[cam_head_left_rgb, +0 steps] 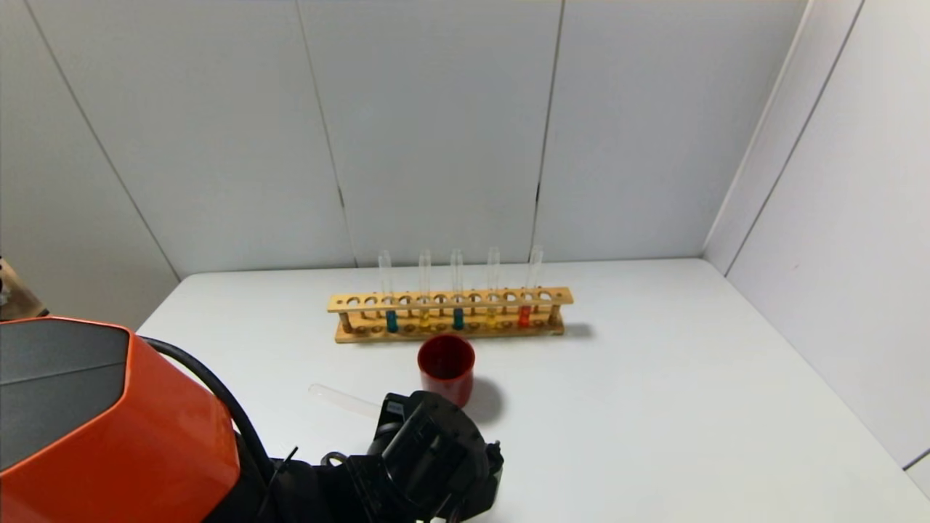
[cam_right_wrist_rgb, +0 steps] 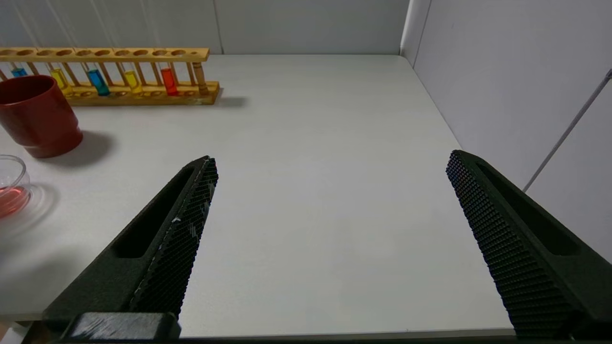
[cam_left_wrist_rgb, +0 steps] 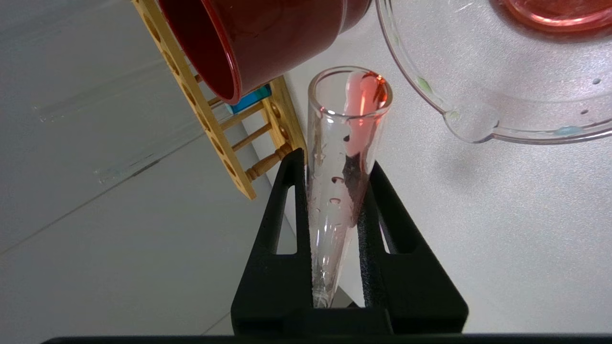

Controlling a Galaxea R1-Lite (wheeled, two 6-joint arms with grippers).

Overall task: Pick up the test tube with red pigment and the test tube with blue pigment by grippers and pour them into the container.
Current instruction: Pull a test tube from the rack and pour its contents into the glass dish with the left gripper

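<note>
My left gripper (cam_left_wrist_rgb: 334,160) is shut on the test tube with red pigment (cam_left_wrist_rgb: 342,143). The tube is tilted, its open mouth beside the pouring lip of the container (cam_left_wrist_rgb: 430,93). Only a red streak and drops remain inside the tube. The clear tube also shows in the head view (cam_head_left_rgb: 341,398). The container holds pink-red liquid (cam_right_wrist_rgb: 7,198). A second red tube (cam_head_left_rgb: 524,315) and two test tubes with blue pigment (cam_head_left_rgb: 458,318) (cam_head_left_rgb: 391,320) stand in the wooden rack (cam_head_left_rgb: 450,299). My right gripper (cam_right_wrist_rgb: 332,160) is open and empty, well above the table's near right part.
An opaque dark red cup (cam_head_left_rgb: 446,367) stands just in front of the rack and next to the container. Two yellow-liquid tubes (cam_head_left_rgb: 424,319) (cam_head_left_rgb: 492,317) are in the rack. White walls close the back and right (cam_head_left_rgb: 835,218). My orange left arm (cam_head_left_rgb: 109,428) fills the lower left.
</note>
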